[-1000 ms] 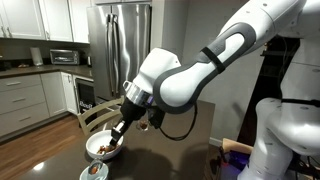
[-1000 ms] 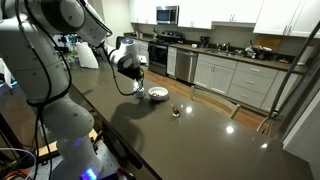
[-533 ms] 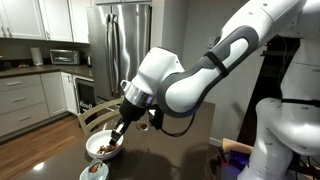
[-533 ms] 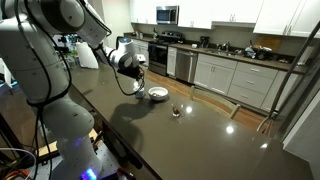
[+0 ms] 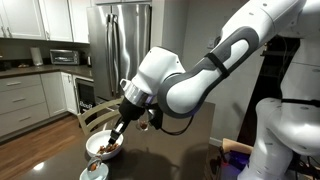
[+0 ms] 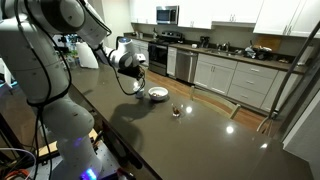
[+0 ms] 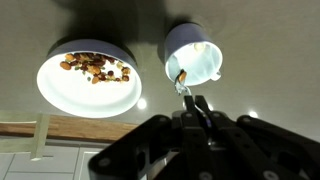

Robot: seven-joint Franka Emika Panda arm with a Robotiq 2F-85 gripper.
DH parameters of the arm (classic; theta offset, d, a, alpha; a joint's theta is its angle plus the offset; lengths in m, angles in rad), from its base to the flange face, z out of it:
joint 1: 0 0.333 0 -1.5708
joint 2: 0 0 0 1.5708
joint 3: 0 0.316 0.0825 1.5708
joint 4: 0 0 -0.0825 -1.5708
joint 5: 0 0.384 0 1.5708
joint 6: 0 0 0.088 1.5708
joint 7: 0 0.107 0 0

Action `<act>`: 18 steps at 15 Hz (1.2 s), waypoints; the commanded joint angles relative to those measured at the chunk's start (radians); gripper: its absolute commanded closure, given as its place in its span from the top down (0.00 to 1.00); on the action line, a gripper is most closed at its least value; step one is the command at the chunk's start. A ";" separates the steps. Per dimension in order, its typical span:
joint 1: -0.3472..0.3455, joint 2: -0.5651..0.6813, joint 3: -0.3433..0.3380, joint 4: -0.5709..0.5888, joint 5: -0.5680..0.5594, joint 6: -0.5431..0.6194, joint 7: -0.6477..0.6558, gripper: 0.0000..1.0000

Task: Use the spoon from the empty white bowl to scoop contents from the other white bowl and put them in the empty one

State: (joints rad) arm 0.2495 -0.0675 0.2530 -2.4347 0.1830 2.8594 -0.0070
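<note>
- Gripper (image 7: 193,100) is seen in the wrist view pinched narrow on the handle of the spoon (image 7: 185,84), so that the slim tool is carried as a stiff extension of the fingers.
- The spoon's tip is held at the near rim of the empty white bowl (image 7: 198,58), with what looks like a brown piece or two on it. This position is judged to suit tipping a load into that bowl. Whether the rim is touched cannot be told.
- Nothing brown is made out deeper inside that bowl, so the unloading is judged not yet done.
- The other white bowl (image 7: 60,95) is set near the smaller one but apart from it, with the contents (image 7: 95,67) heaped toward one side. The short gap is judged to make the carry brief and spills less likely.
- In an exterior view the gripper (image 5: 119,130) is pointed steeply down over both bowls, the wider (image 5: 103,147) and the smaller (image 5: 93,171). The steep angle is judged to let the spoon reach inside. The spoon itself can be made out there.
- In an exterior view the arm (image 6: 125,57) is bent over the dark table (image 6: 200,130) beside a white bowl (image 6: 158,94). It is the wider of the two bowls, and the grip is not shown.
</note>
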 commanded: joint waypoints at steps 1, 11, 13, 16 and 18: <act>-0.004 -0.023 -0.004 -0.017 -0.055 0.027 0.034 0.02; 0.015 -0.017 -0.020 0.001 0.062 0.017 -0.027 0.02; 0.012 -0.023 -0.020 0.004 0.085 0.014 -0.025 0.02; 0.010 -0.031 -0.027 0.007 0.085 0.015 -0.011 0.02; 0.005 -0.037 -0.033 0.005 0.073 0.019 0.001 0.02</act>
State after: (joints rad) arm 0.2534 -0.0804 0.2318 -2.4229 0.2431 2.8695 0.0006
